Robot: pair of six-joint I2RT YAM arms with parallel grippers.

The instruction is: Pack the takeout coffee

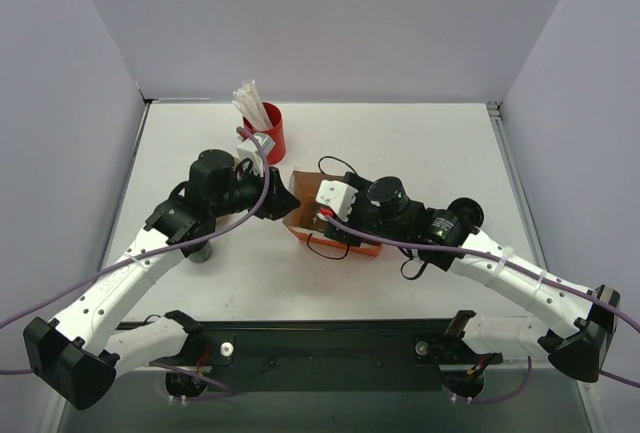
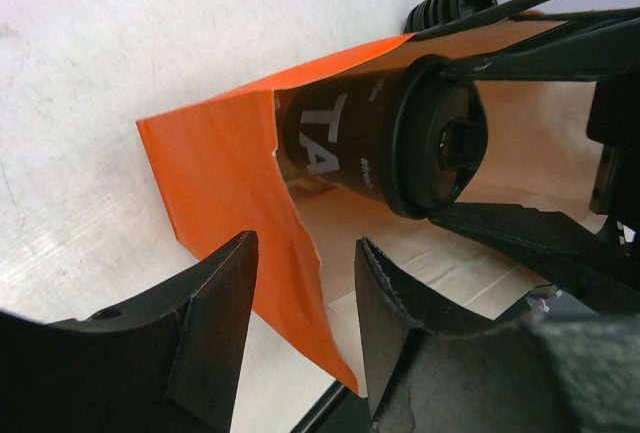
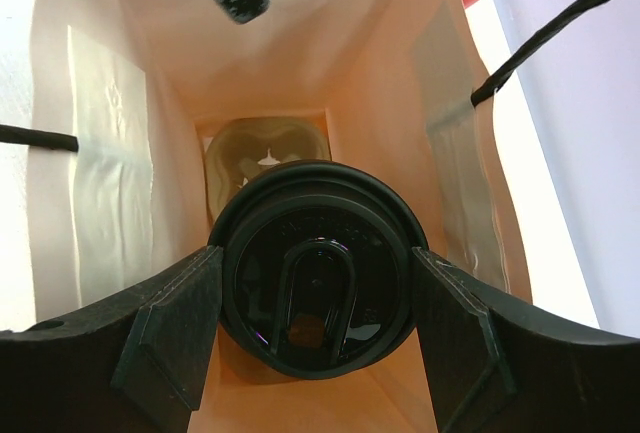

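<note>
Pinches the cup [image 3: 315, 253] with the right gripper [image 3: 315, 293], matte black fingers pressed to either side of its round, glossy black lid, with the dark paper body inside the mouth of the orange bag [image 2: 215, 173], smooth outside, pale and creased within, thin black cord handles [image 3: 540, 38] at the rim. Holds the left gripper [image 2: 307, 243] spread at that rim, paper edge in the gap. Close behind the left wrist, upright on the white table [image 1: 420, 143]: red cup [image 1: 270, 131] of white sticks [image 1: 248, 101].

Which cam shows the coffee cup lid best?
Right wrist: the lid faces the camera, whole, held by the right gripper inside the bag. Left wrist shows it at an angle. Top view: the right arm hides it.
</note>
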